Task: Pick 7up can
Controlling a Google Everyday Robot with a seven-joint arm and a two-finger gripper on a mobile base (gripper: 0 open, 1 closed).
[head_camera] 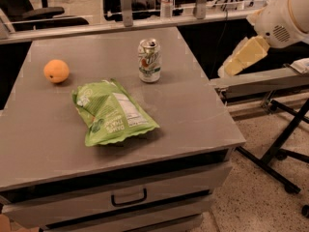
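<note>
The 7up can point(149, 60) stands upright on the far middle part of the grey table point(193, 115). It has a silver top and a white-and-green body with a red spot in the logo. My gripper point(242, 58) is the pale yellow end of the white arm point(285, 13). It hangs in the air off the table's right edge, to the right of the can, roughly level with it and well apart from it. It holds nothing that I can see.
A green snack bag point(112, 111) lies flat in the table's middle, in front of the can. An orange point(56, 71) sits at the far left. A drawer handle point(129, 197) shows below the front edge. A black stand point(285, 144) is on the floor at right.
</note>
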